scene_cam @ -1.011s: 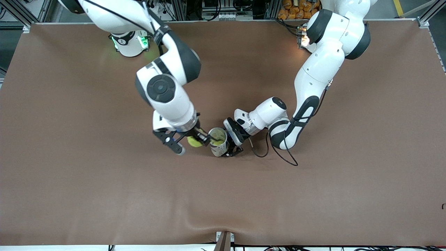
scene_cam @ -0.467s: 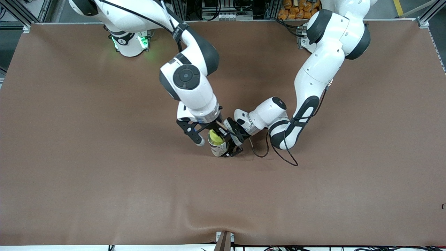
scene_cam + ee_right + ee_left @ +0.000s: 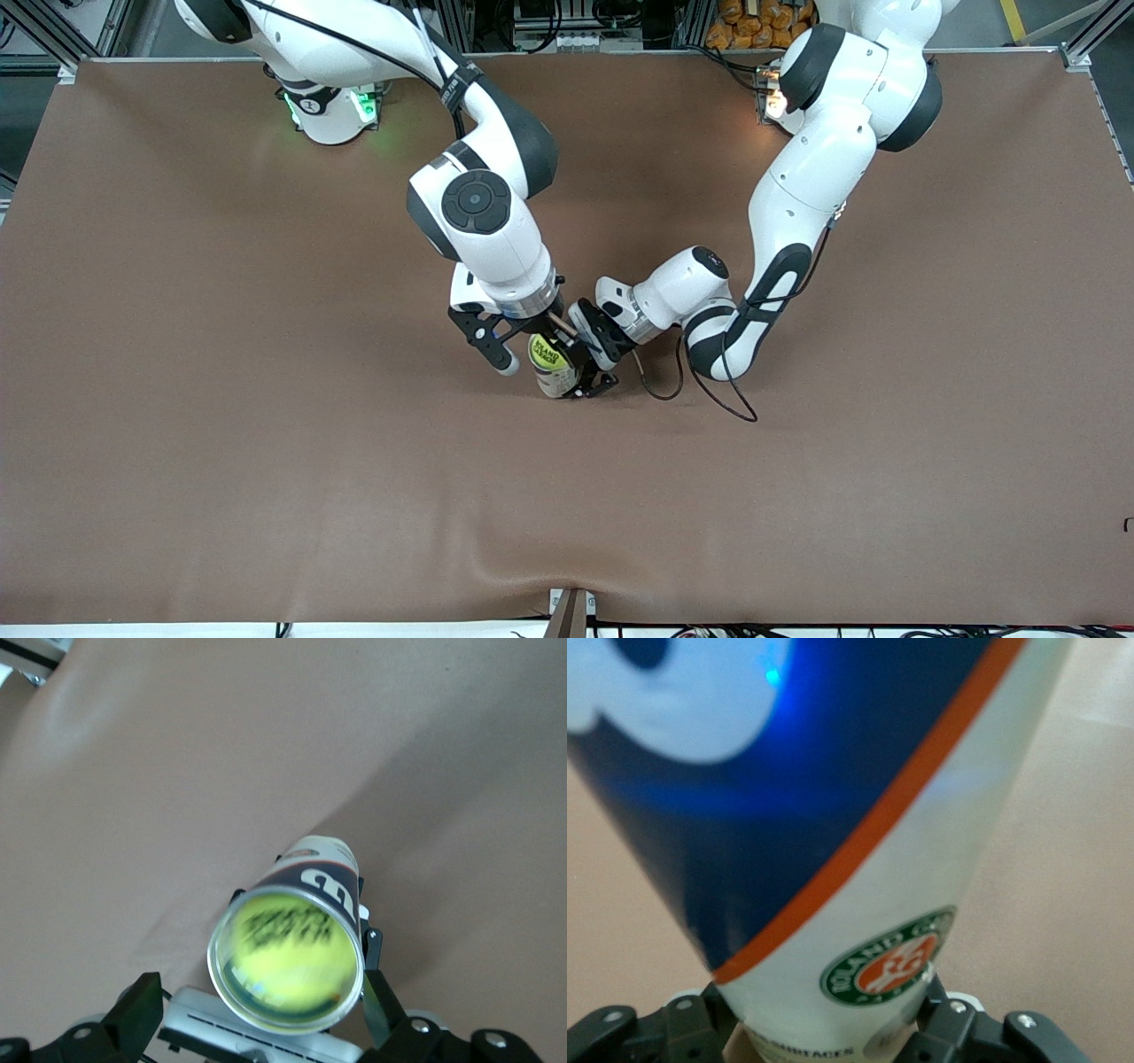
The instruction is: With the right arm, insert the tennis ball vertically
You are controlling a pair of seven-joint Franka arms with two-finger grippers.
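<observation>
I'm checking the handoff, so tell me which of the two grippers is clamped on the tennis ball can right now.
The left gripper, from the arm based at the view's right, grips the tennis ball can by its side. The right gripper stands open above the can's mouth, where the tennis ball sits.

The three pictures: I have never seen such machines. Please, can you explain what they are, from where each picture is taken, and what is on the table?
You see two white jointed robot arms with black joints, standing at a table with a brown cover. Each arm ends in a black two-finger gripper.

The wide picture comes from a high camera facing the robots. The two close pictures come from small cameras on the arms' wrists.

On the table stands one upright clear tennis ball can with a blue and white label. The left gripper is shut on it from the side and steadies it. A yellow tennis ball with black print sits inside, at the can's open mouth. The right gripper is over the can with its fingers open, so it holds nothing.
</observation>
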